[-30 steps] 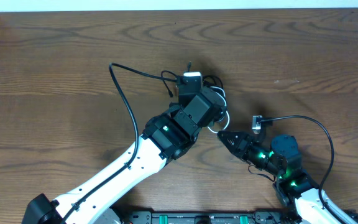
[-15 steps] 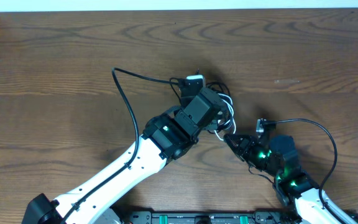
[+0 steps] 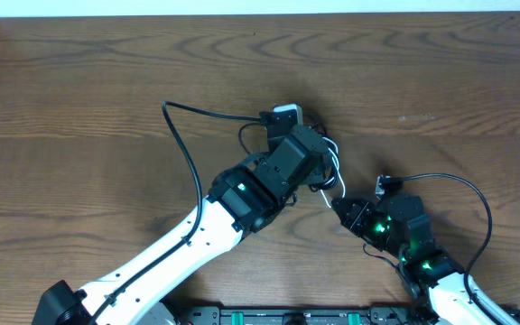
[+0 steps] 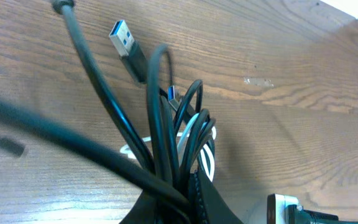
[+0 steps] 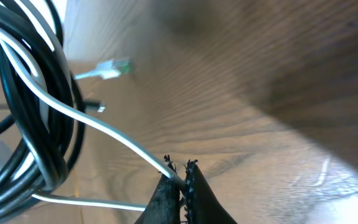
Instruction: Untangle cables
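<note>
While the right gripper (image 5: 179, 179) nips the thin whitish strand (image 5: 104, 127) tight between its tips, the left gripper (image 4: 182, 194) clamps the bundle of thin black cables (image 4: 160, 137) over the middle of the brown wooden table (image 3: 79, 81). The step looks like teasing that strand out, so a slow pull apart seems next. Farther off, a silver USB plug (image 4: 124, 38) dangles. The left jaws' contact is cropped.

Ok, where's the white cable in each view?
Overhead: white cable at centre, just above the right gripper.
Left wrist: white cable lower centre, looped among the black cables.
Right wrist: white cable diagonal, upper left down into the shut fingertips.
Shared landmark: the black cables beside it.
</note>
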Controlling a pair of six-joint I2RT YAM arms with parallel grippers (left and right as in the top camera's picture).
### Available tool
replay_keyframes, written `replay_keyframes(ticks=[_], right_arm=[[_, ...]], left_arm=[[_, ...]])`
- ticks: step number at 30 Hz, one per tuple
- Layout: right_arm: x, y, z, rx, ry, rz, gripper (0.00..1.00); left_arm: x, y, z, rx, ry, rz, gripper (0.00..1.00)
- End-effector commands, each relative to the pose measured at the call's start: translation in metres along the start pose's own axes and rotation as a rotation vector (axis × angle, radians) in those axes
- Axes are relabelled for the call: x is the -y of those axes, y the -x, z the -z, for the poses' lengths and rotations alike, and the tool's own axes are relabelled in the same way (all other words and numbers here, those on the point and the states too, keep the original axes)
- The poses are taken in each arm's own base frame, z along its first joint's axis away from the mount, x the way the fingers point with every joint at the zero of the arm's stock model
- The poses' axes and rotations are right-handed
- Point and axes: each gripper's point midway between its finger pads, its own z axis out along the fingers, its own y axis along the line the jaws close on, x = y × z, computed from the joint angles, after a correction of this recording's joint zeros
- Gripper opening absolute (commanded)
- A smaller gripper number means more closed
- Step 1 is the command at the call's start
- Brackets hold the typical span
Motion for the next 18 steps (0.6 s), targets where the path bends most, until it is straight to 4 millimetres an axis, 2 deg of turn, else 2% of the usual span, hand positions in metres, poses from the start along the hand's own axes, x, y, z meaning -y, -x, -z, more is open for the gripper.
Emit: replay_keyframes(ticks=[1, 4, 9, 11, 18], right_arm=[[0.015, 0.002, 0.000, 0.025, -0.060, 0.039, 0.01], [0.001, -0.001, -0.001, -0.002, 0.004, 0.071, 0.01], [-0.049, -0.019, 0.007, -0.113, 0.246, 0.223, 0.01], [-0.057, -0.030, 0.011, -0.167, 0.302, 0.270, 0.01], [-0.066, -0.054, 0.021, -0.282, 0.404, 0.410, 0.01]], left_arm=[[-0.010, 0.023, 0.005, 0.111, 0.058, -0.003, 0.09], [-0.016, 0.028, 0.005, 0.142, 0.094, -0.043, 0.09], [-0.018, 0.025, 0.000, 0.135, 0.107, -0.046, 0.09], [-0.019, 0.023, -0.003, 0.129, 0.113, -0.048, 0.09], [-0.021, 0.020, -0.008, 0.120, 0.125, -0.042, 0.09]])
